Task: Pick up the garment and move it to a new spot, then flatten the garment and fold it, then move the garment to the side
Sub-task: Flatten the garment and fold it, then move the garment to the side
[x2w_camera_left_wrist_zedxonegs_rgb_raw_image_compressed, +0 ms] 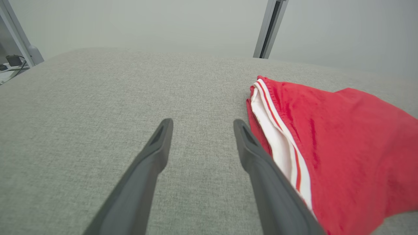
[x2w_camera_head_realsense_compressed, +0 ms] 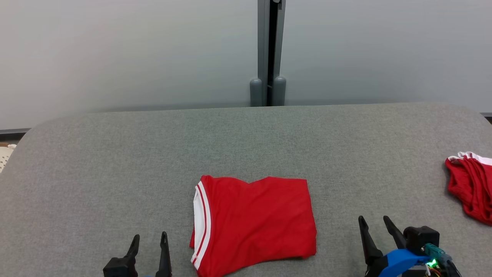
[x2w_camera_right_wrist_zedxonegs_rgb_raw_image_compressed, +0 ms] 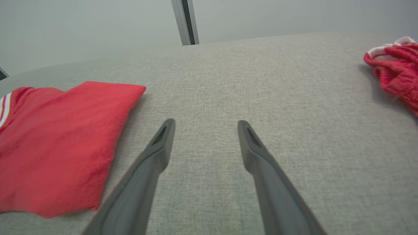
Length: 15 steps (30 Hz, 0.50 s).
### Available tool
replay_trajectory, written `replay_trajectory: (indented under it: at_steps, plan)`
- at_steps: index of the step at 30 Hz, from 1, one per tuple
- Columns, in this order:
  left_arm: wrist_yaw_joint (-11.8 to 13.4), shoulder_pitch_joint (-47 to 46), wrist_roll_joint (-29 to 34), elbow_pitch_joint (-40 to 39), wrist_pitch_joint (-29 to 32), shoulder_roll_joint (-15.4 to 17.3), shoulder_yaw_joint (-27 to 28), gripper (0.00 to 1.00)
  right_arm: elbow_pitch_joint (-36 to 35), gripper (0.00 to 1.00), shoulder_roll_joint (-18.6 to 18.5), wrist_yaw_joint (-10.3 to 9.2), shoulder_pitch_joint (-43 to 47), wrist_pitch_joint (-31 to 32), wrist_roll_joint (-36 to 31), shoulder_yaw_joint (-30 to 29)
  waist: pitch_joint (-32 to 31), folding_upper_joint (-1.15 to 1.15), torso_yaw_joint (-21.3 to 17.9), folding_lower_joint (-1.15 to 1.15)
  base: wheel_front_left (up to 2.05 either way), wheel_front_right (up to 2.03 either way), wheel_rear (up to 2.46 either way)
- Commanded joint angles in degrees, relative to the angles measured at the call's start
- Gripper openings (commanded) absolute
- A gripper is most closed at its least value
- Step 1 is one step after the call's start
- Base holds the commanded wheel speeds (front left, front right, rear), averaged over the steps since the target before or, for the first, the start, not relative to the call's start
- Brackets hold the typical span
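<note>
Folded garment [x2w_camera_head_realsense_compressed: 253, 225] lies near-centre on the bench [x2w_camera_head_realsense_compressed: 115, 154], between my left end effector [x2w_camera_head_realsense_compressed: 150, 234] and right end effector [x2w_camera_head_realsense_compressed: 373, 218], both spread apart, empty. Risk: pinching only the top layer could unfold it; moving right could crowd other red clothing [x2w_camera_head_realsense_compressed: 471, 184].

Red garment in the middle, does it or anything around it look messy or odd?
The folded garment lies fairly neat, only slightly skewed, with an uneven far edge. The odd one is a second red garment, crumpled in a heap at the grey surface's right edge.
</note>
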Motion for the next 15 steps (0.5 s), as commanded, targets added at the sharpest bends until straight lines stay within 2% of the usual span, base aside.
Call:
replay_trajectory:
  at_steps: [1,7,15]
  plan:
    - [0.3,0.5,0.0,-0.2,-0.3,0.0,-0.3,1.0,0.1,1.0,0.0,0.0,0.3,-0.2,0.0,0.4,0.0,0.0,0.2,0.0,0.0,0.0,0.0]
    - [-0.1,-0.4,0.1,-0.2,-0.3,0.0,-1.3,1.0,3.2,1.0,0.0,0.0,-3.2,-0.2,1.2,5.1,0.7,0.0,2.1,0.0,0.0,0.0,0.0]
    - [-0.5,-0.5,0.4,0.9,-0.2,0.0,-1.8,1.0,12.5,1.0,0.0,0.0,-12.7,1.1,5.4,13.1,1.5,0.0,5.6,0.0,0.0,0.0,0.0]
